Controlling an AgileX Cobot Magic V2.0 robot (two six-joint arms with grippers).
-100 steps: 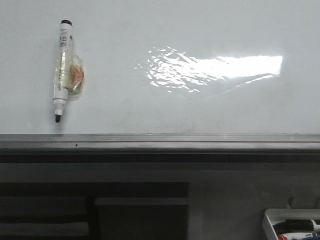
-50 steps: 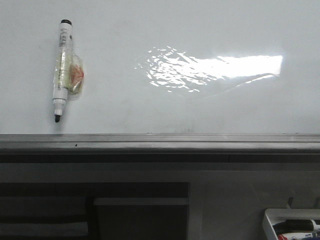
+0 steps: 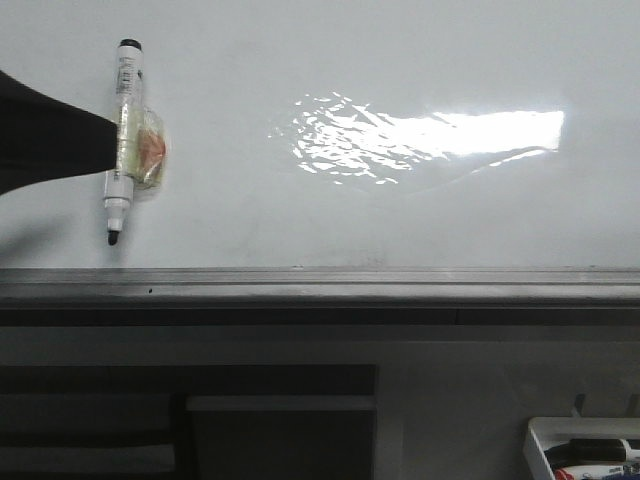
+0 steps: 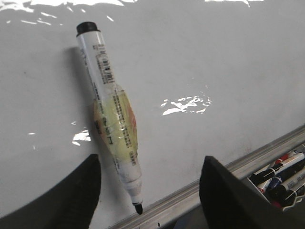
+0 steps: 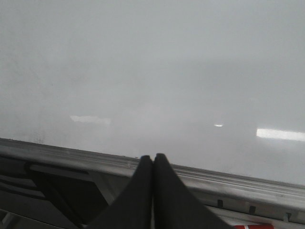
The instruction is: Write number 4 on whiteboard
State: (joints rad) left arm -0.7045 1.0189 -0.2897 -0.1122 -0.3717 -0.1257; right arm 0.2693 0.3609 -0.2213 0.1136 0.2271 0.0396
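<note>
Jaws of the left gripper stand wide, straddling the marker stuck near-vertical, tip down, on the whiteboard; the right gripper, pinched closed, sits well apart.

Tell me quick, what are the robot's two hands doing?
Left gripper: open, holding nothing, fingers on either side of the marker.
Right gripper: closed, empty.

One whiteboard is up, and one marker pen is stuck on it, just ahead of the left claw. Two claws show: the left one spread wide, the right claw pressed closed. One small white tray holds several more markers, count unclear.
</note>
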